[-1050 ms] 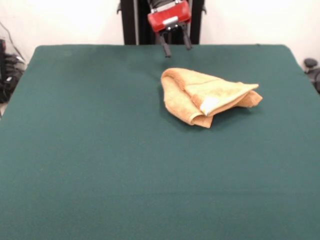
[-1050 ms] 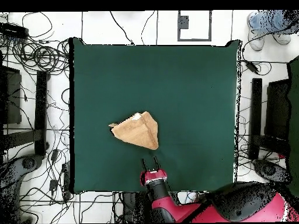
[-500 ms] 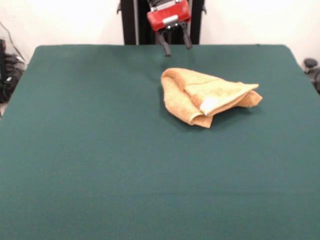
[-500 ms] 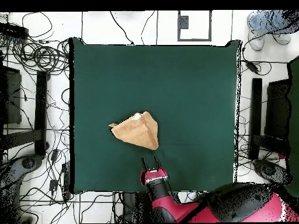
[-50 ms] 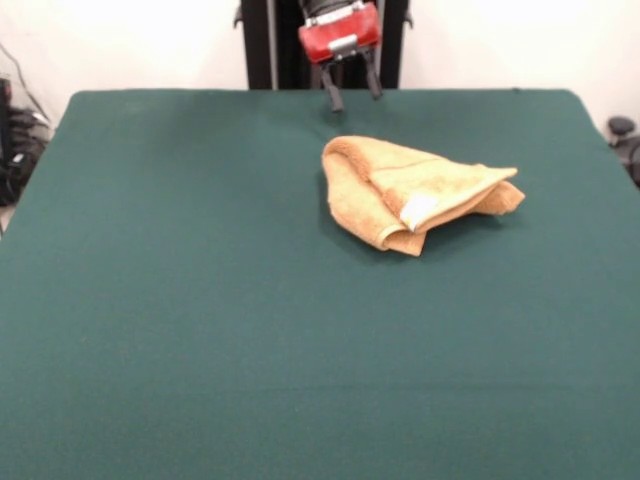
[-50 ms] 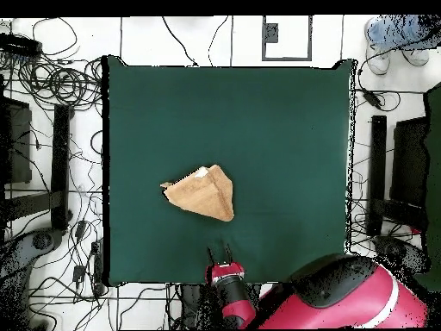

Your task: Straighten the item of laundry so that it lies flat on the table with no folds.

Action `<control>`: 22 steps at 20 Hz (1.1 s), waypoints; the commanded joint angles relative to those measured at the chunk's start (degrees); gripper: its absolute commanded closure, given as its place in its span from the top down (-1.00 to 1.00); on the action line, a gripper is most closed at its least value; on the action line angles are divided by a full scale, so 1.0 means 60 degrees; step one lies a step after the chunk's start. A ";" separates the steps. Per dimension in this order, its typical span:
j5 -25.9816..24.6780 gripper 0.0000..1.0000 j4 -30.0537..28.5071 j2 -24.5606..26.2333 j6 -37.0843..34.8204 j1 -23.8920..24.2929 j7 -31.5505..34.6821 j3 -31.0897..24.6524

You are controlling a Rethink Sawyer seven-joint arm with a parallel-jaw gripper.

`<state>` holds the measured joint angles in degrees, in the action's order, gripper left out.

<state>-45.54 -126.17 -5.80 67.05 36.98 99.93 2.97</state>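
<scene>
We judge the task barely begun. The towel [image 5: 415, 195] lies folded over itself into a rough wedge on the bench [image 5: 200, 330], several layers stacked, with its white tag [image 5: 418, 210] showing on a turned-up flap. Our jaws [image 5: 350, 92] hang empty with the two fingers spread apart, over the bench edge. The towel sits near them, a little out across the bench and off to one side, not touching. Every fold is left to open; no part of it lies single-layered that we can see.

Bright, even light; the towel [image 5: 412, 194] casts a soft shadow; slight overall blur.
</scene>
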 commanded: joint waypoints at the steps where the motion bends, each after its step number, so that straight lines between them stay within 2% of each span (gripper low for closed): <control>1: 0.1364 1.00 0.1411 0.0965 0.0829 -0.0549 0.0271 0.0301; 15: 0.1099 1.00 0.1803 0.1049 0.0999 -0.0517 0.0947 0.0195; 22: 0.1449 1.00 0.1194 0.0892 0.1202 -0.0656 0.0993 0.0233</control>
<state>-41.67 -124.32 -5.10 72.85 35.48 99.93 5.75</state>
